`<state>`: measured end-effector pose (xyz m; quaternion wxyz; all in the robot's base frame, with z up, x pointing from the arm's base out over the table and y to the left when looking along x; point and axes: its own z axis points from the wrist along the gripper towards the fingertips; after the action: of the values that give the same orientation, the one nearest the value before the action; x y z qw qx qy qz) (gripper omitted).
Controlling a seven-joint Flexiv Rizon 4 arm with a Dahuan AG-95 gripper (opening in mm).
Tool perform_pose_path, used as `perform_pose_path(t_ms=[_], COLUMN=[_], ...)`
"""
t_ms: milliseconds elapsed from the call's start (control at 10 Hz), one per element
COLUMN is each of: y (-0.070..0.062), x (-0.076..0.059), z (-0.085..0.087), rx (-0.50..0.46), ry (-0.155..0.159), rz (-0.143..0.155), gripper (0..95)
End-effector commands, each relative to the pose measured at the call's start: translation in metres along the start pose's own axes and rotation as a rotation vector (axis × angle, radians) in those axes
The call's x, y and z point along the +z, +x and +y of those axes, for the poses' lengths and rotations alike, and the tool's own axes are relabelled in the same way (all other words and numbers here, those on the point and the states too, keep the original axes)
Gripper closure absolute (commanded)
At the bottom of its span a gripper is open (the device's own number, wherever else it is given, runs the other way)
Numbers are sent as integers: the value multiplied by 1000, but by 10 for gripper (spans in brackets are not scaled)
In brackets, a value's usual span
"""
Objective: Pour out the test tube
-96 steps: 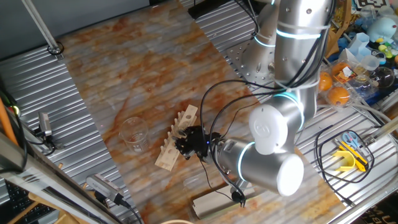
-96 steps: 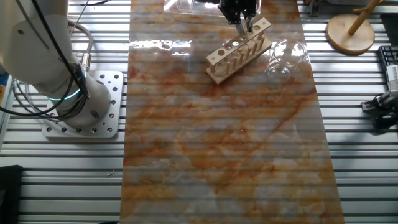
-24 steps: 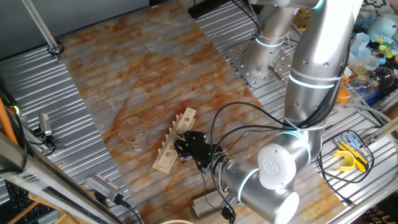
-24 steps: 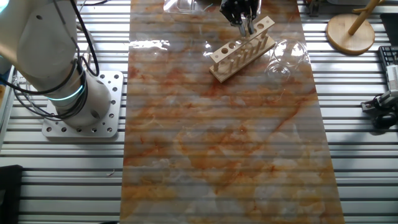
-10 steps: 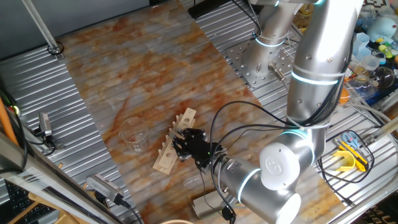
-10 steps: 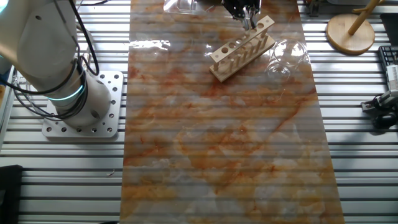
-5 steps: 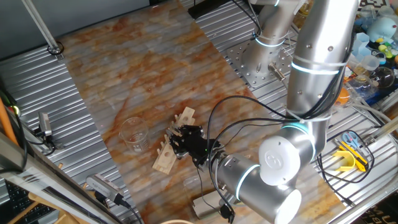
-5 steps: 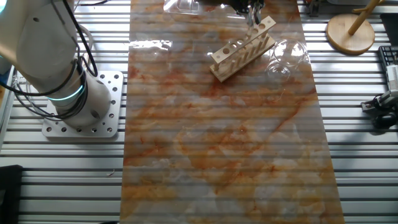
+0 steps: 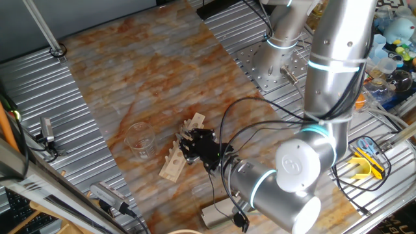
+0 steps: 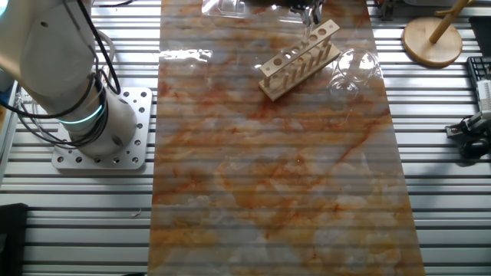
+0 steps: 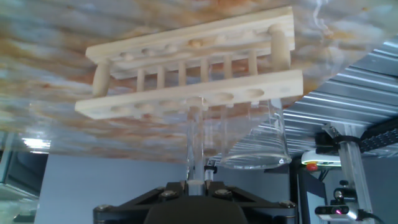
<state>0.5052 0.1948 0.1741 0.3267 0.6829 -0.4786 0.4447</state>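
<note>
Now test tube above rack.

We note a wooden rack lying on the marbled orange-and-grey mat, with a squat clear beaker standing upright just beside it; in the other fixed view the rack sits near the mat's far end with the beaker beside it. In the hand view the rack shows a row of holes along its top board. Off the mat, oranges and a yellow tool rest on the ribbed metal table, and a round wooden stand sits well apart.
</note>
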Motion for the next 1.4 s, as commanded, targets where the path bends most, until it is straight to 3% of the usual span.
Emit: perform_pose_path(t_ms=[100, 600, 1200, 1400], y=[5, 22, 51, 58], x=[-1, -8, 2, 6], z=[0, -5, 1, -4], rx=[-5, -18, 16, 21], ry=[-3, -6, 29, 47], rz=[-6, -19, -93, -153], gripper=[950, 950, 950, 950])
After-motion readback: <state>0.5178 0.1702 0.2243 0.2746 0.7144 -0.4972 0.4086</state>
